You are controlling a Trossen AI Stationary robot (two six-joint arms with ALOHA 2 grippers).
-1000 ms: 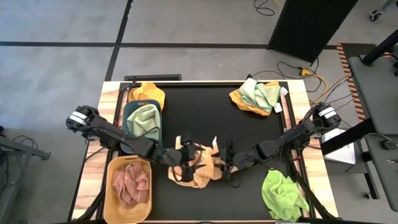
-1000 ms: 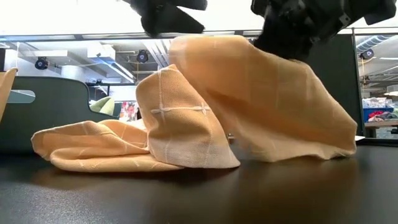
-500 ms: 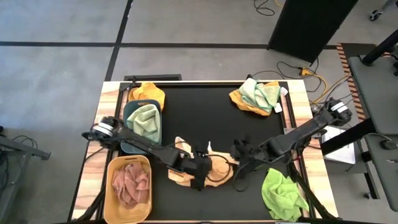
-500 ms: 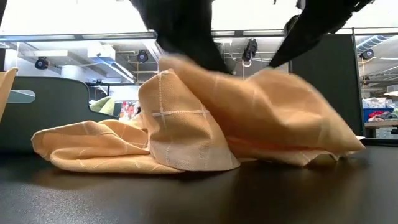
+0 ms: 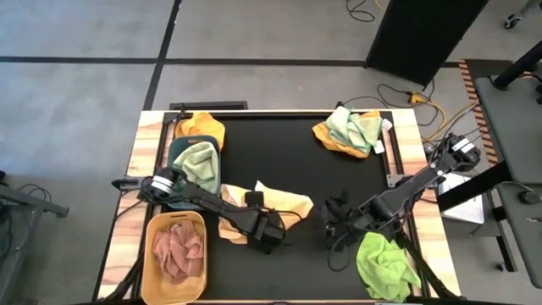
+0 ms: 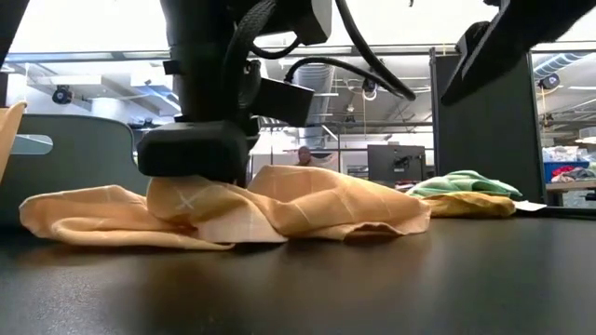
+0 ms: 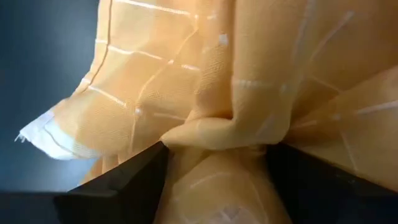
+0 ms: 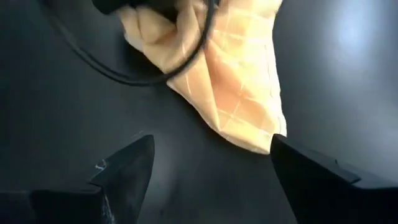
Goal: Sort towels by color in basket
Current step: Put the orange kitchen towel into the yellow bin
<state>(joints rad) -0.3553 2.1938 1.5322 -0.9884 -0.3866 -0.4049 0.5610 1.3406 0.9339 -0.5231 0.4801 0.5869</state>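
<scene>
A peach towel (image 5: pixel 273 200) with a white grid lies crumpled at the table's middle, resting on the black mat. My left gripper (image 5: pixel 267 237) is down on its near part, open, its fingers on either side of a raised fold. My right gripper (image 5: pixel 333 224) hangs open over bare mat to the towel's right, with nothing between its fingers; in its wrist view the towel's corner (image 8: pixel 249 124) lies ahead of it. A lime green towel (image 5: pixel 385 264) lies at the near right. My left gripper comes at the peach towel from above, slanting steeply down. Its open fingers (image 7: pixel 130 177) stand on either side of a bunched fold (image 7: pixel 224 132) and bear on the cloth around it. The towel lies slack on the mat, flattened under the gripper (image 6: pixel 196 163).
At the left stand a dark basket (image 5: pixel 174 152) with a mint towel, a tan basket (image 5: pixel 152 229) with a pink towel, and a mustard towel (image 5: pixel 201 127) behind them. An orange and mint pile (image 5: pixel 347 131) lies at the far right. Bare mat lies between.
My right gripper has let go of the towel's right part and drawn back toward the table's right edge, rising. That part, held high before, has fallen flat. My left gripper has tipped steeply downward and sunk onto the towel, toward the near edge.
</scene>
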